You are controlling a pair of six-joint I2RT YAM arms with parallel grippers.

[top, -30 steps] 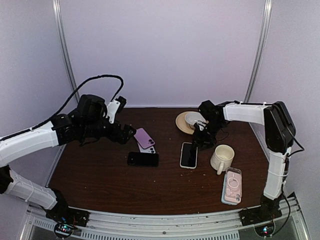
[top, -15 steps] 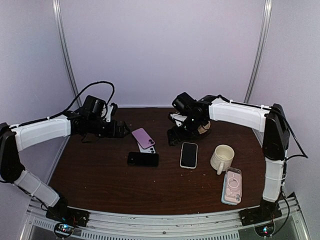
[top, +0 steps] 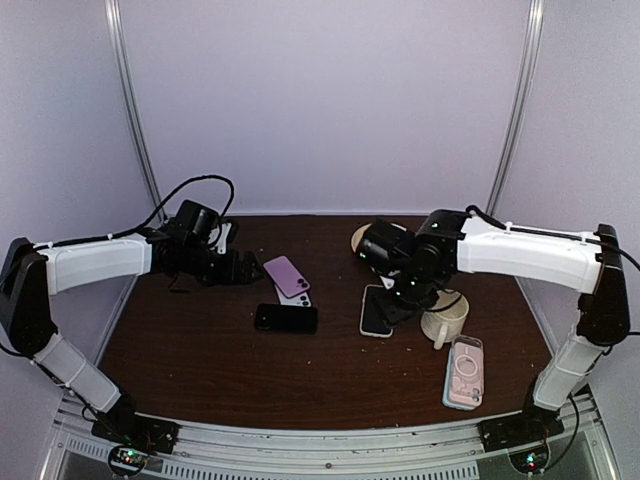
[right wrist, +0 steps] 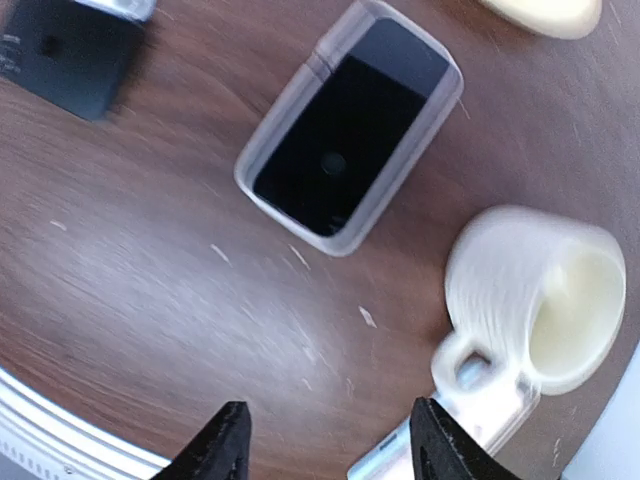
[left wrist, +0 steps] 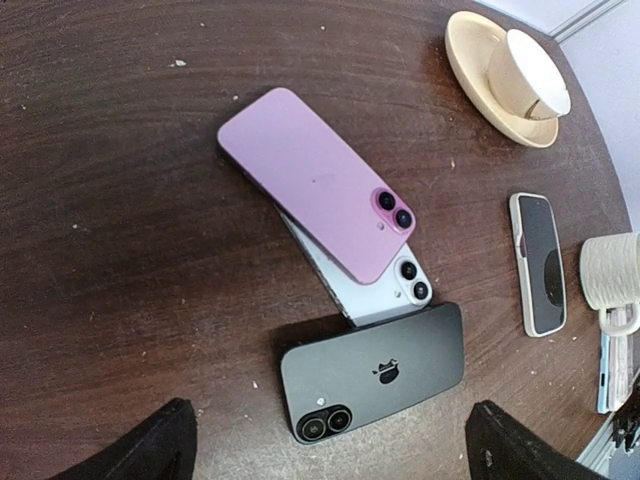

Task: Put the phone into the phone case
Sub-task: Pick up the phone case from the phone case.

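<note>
- The phone (right wrist: 345, 125) lies screen-up in the middle of the desk (top: 200, 370), and from the right wrist view it sits inside the clear case (right wrist: 338, 236), whose pale rim runs all round the dark glass
- From the overhead camera the right arm hangs over its far end, so I only see the near part there
- My right pincer (right wrist: 330, 445) is released, fingers apart with nothing between them, hovering above bare desk just off the cased phone's near end
- The cream mug (right wrist: 540, 295) stands upright just beside the phone on the right, handle towards the front edge
- A pink case (top: 464, 372) with a ring on its back lies flat in front of the mug, near the front right corner
- A saucer (left wrist: 470, 60) carrying a small cup (left wrist: 530, 72) sits at the back of the desk, beyond the phone
- Well to the left there is a pile: a purple phone (left wrist: 315, 182) face down on top of a silver phone (left wrist: 385, 285), with a black phone (left wrist: 372, 370) face down touching the silver one's lower end
- My left pincer (left wrist: 330, 455) is released, fingers spread wide and holding nothing, hovering over the near side of that pile
</note>
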